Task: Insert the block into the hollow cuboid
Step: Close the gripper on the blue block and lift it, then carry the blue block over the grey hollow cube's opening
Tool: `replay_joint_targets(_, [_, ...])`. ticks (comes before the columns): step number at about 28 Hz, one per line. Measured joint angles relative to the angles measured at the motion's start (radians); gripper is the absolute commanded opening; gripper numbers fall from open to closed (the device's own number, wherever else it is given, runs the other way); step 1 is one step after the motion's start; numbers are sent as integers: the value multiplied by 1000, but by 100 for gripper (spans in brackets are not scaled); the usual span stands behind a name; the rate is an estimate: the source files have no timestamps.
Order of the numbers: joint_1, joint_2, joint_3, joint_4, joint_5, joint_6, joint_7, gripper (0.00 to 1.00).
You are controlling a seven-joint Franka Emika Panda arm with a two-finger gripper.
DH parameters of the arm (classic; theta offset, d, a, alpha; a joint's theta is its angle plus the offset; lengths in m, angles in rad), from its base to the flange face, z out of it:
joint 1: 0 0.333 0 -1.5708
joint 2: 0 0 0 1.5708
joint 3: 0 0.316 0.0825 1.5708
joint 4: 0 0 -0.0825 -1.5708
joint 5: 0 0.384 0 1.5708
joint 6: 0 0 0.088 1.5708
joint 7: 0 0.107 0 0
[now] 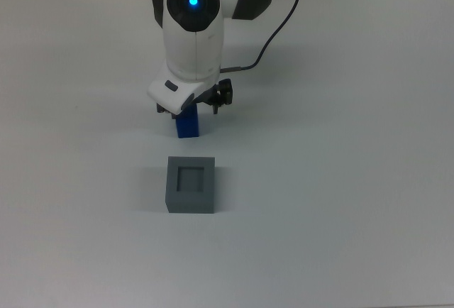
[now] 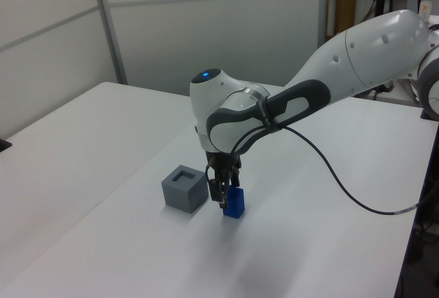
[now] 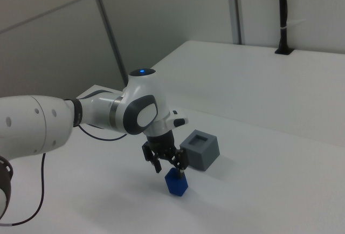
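— Where is the block (image 1: 187, 127) in relation to the gripper (image 1: 193, 105)?

— Right under it. In the top view the arm's white head covers the block's upper part, and only its lower blue end shows below the gripper. In the left view the gripper (image 2: 225, 195) reaches down over the block (image 2: 235, 204), with a dark finger (image 2: 221, 192) at the block's side nearest the hollow cuboid (image 2: 185, 188).

— And the fingers: apart or clamped?

— Apart. In the right view the fingers (image 3: 181, 163) spread wide above and around the top of the block (image 3: 176, 183); they straddle it and are not pressed to its faces. Whether one of them touches the block, I cannot tell.

— Is the block standing on the table (image 1: 340, 180)?

— Yes, upright on the white table, in all three views.

— And the hollow cuboid?

— It sits on the table near the block but apart from it. In the top view the hollow cuboid (image 1: 191, 184) lies below the block with a strip of bare table between them, its square recess facing up. In the right view it (image 3: 200, 149) is to the right of and behind the block.
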Motion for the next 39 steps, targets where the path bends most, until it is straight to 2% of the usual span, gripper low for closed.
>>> replay_joint_targets(6, [0,5,0,0,-1,1,0,1])
replay_joint_targets(18, [-1,2,-3,10,-1,2,3,0])
replay_joint_targets(24, [-10,-22,-7,59,-1,-2,3,0])
replay_joint_targets(30, [-19,-46,-7,142,-1,-48,3,0])
replay_joint_targets(39, [-19,-48,-7,190,9,-54,19,0])
